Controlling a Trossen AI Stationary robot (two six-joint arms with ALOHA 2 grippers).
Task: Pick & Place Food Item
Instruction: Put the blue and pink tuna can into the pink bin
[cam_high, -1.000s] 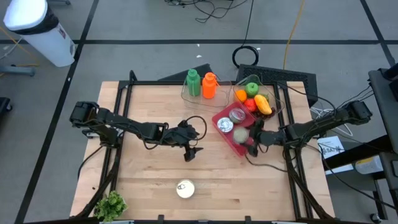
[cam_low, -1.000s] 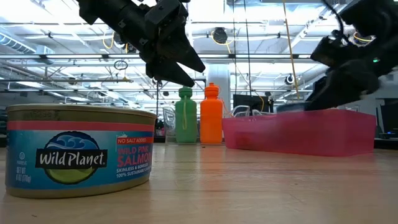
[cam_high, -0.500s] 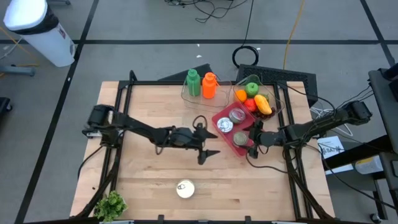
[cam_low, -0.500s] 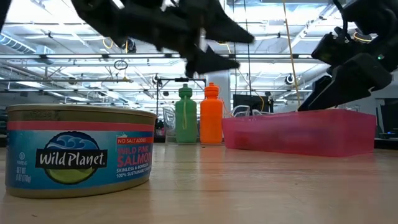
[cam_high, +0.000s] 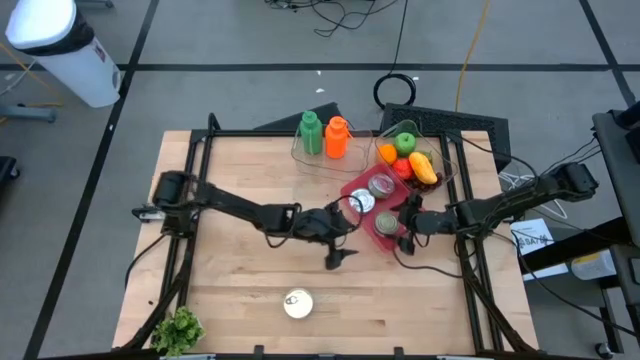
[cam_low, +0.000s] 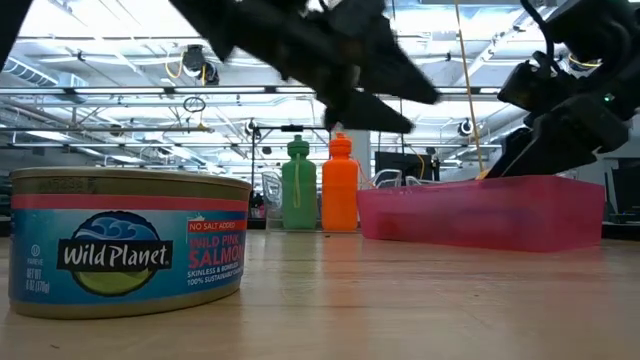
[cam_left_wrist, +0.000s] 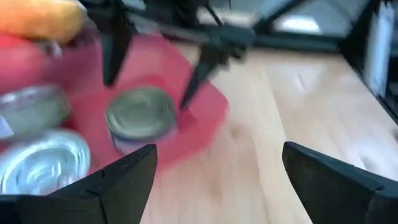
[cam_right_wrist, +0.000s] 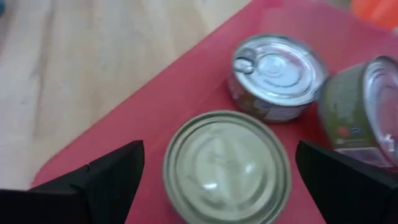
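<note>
The table (cam_high: 240, 270) is pale wood, slightly glossy, with a fine lengthwise grain. The red tray (cam_right_wrist: 155, 93) looks like smooth plastic — faintly translucent at its wall. Three cans (cam_right_wrist: 227, 165) in it have bright metal lids with pressed rings; the salmon can (cam_low: 128, 240) wears a glossy paper label. Both bottles (cam_low: 340, 185) are plain plastic — one green, one orange.

Overhead, table-level, two wrist views
</note>
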